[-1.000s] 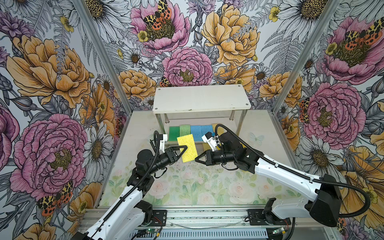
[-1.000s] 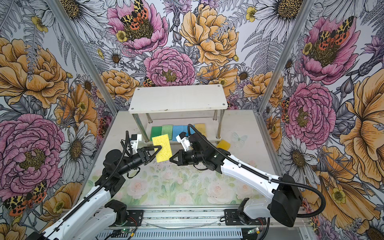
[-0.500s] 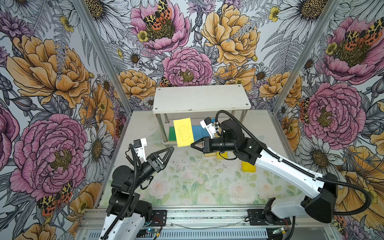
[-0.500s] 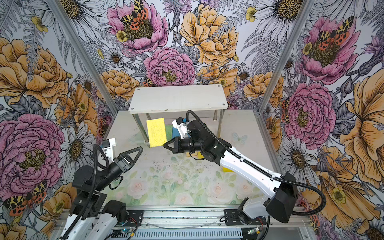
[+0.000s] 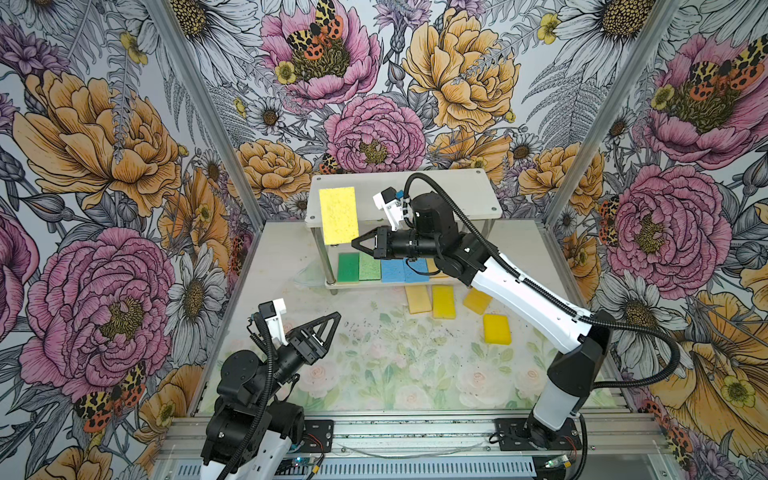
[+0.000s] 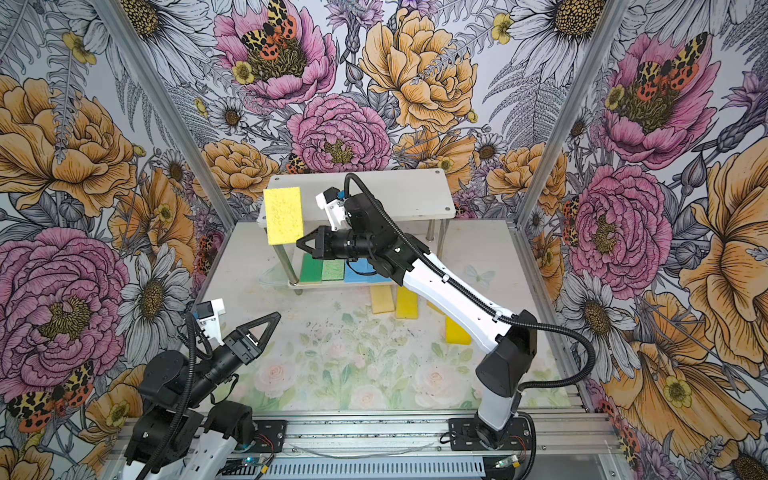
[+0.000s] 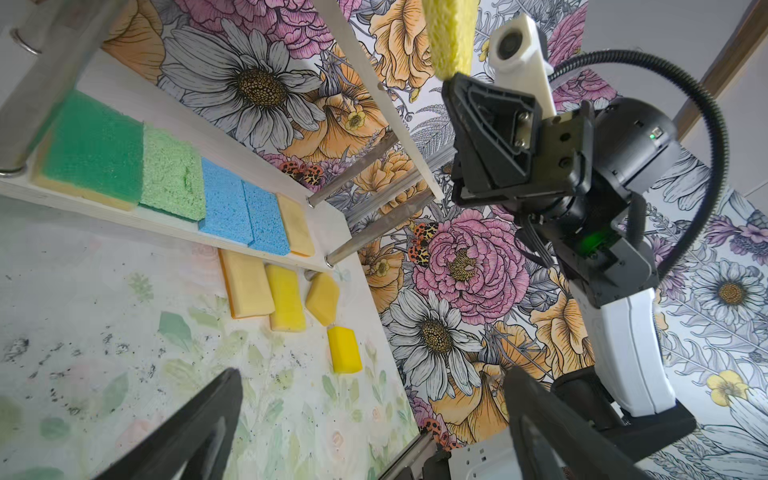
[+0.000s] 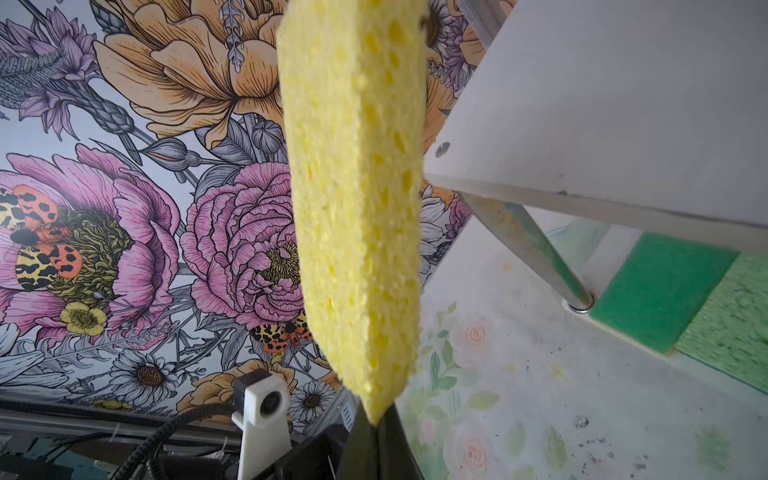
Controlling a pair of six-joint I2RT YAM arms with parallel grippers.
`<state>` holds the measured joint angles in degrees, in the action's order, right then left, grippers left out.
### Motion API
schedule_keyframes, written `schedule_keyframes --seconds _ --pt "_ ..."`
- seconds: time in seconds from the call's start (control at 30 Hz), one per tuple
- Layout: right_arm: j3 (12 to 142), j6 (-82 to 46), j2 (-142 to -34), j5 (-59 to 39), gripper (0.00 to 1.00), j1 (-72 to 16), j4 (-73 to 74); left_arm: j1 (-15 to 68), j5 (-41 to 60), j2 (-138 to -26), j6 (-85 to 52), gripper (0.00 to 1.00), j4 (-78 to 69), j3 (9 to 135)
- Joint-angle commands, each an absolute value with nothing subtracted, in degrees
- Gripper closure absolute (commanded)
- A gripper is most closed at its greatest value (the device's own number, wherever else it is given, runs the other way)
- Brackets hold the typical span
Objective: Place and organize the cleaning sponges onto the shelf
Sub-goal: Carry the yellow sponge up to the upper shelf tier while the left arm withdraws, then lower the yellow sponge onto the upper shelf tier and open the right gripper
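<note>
Right claw [image 5: 353,242] clamped together on the lower edge of a pale yellow sponge [image 5: 338,216], a pitted, open-pored slab held upright left of centre in both top views, just beside the left front corner of the shelf [image 5: 457,195]. At lower left the left claw [image 7: 372,374] hangs above the tabletop [image 5: 374,374], its black triangular fingers spread wide apart.

The shelf is two long white boards on thin, shiny metal posts. Its lower board carries a row set edge to edge: a dark green sponge [image 7: 95,149] on a tan backing, a grainy light green sponge [image 7: 172,174], a blue sponge [image 7: 222,203], a second blue sponge [image 7: 264,220] and a tan sponge [image 7: 297,226].

Just in front of the shelf's right half lie a flat beige sponge [image 5: 417,298] and a bright yellow sponge [image 5: 443,301] side by side, then a skewed amber sponge [image 5: 478,300]. Another yellow sponge [image 5: 497,328] sits alone, lower in the frame.

The tabletop is pale, printed with faded roses and leaves and flecked with dark specks. Bold floral wallpaper [image 5: 104,145] of pink and orange blooms covers three walls, and a metal rail [image 5: 415,432] runs along the bottom edge.
</note>
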<state>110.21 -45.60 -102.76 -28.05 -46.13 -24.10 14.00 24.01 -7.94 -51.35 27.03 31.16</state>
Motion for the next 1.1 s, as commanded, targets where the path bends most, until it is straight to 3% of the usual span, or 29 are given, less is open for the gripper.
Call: schedule_keyframes --seconds 0.0,0.33,1.07 --pt "118.04 -46.71 -107.81 -27.60 1.00 -45.76 -25.41 13.37 25.08 -6.92 -48.91 0.01 30.15 30.55" --pt "134.83 -49.68 -121.04 -26.36 1.00 -43.93 -27.65 13.39 26.89 -4.24 -47.55 0.01 34.58 29.84" --pt "139.39 -52.07 -126.16 -26.13 0.99 -43.38 -28.17 13.44 27.89 -2.77 -47.46 0.01 35.96 29.17"
